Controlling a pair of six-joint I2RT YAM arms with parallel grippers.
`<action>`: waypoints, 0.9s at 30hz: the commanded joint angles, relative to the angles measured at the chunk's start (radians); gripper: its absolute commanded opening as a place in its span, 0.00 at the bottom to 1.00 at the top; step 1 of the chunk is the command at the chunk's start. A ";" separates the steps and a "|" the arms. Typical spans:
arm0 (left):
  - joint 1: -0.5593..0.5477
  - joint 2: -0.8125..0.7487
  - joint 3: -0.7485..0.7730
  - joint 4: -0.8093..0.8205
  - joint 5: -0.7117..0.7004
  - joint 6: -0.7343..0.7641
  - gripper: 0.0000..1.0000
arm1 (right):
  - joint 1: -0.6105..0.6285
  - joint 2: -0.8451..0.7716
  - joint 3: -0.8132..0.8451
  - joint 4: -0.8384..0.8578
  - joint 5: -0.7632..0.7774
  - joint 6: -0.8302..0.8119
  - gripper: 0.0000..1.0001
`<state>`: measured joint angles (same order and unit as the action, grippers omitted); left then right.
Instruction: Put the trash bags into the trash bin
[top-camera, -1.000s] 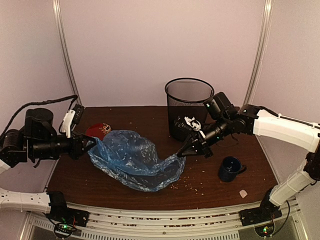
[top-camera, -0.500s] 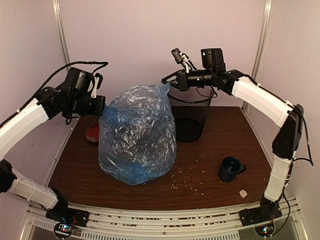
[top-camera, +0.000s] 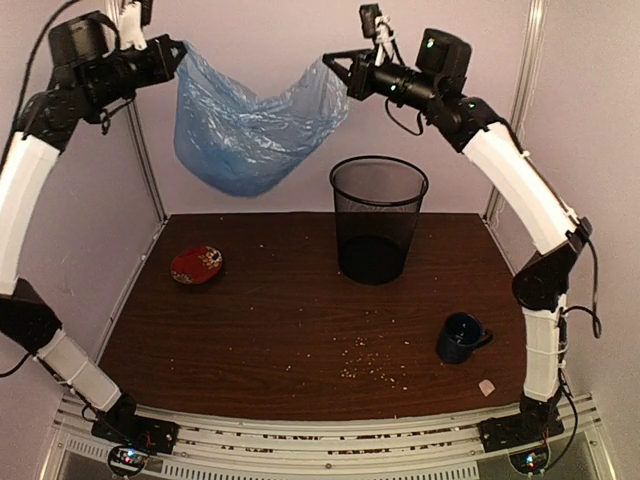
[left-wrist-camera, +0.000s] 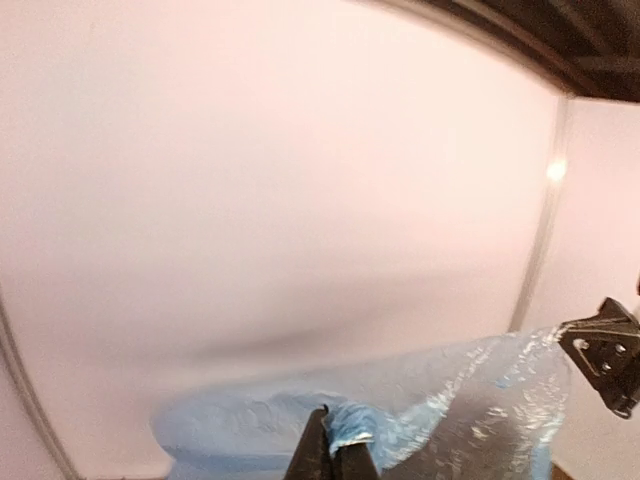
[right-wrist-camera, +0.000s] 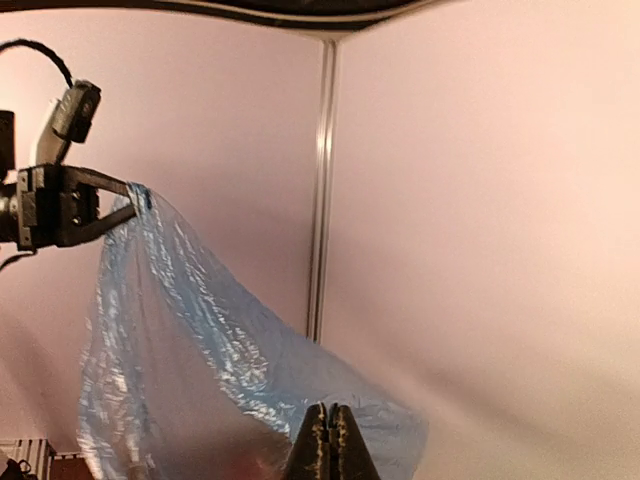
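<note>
Nearest the arm bases, the dark wooden desk (top-camera: 270, 330) carries a scatter of pale crumbs (top-camera: 370, 365), with a small white scrap (top-camera: 487, 386) at its right front corner and a dark blue mug (top-camera: 462, 338) just behind that scrap, handle to the right. Farther back on the left we see a small red dish (top-camera: 197, 265) near the desk's left edge. At centre-rear stands the trash bin (top-camera: 378, 215), upright and open-mouthed, with only dark mesh visible inside it. Above and behind all this, the trash bag (top-camera: 250, 140) hangs in mid-air against the back wall, stretched like a hammock between the two raised arms; it touches neither the desk nor the bin, and in the top view its sagging belly lies up and to the left of the bin's rim. The left arm (top-camera: 25, 180) reaches up along the left wall, and we see the left jaws pinched together on a bunched fold of the bag's (left-wrist-camera: 450, 400) left edge. The right arm (top-camera: 520, 190) arches over the bin, and the right jaws are likewise closed tight on the bag's (right-wrist-camera: 180, 350) right edge.
</note>
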<state>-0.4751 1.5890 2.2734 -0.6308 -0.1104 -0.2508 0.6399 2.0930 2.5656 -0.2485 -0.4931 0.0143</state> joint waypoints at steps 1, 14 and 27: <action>-0.129 -0.265 -0.174 0.338 0.286 0.119 0.00 | 0.104 -0.223 0.033 -0.009 -0.049 -0.184 0.00; -0.194 -0.747 -1.276 0.084 0.277 0.098 0.00 | 0.194 -0.595 -1.151 -0.100 -0.283 -0.414 0.00; -0.194 -0.950 -1.293 -0.059 0.307 0.030 0.00 | 0.239 -0.731 -1.312 -0.209 -0.339 -0.444 0.00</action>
<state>-0.6678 0.6121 0.9733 -0.6655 0.1719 -0.1982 0.8692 1.3956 1.2686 -0.4923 -0.8425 -0.4202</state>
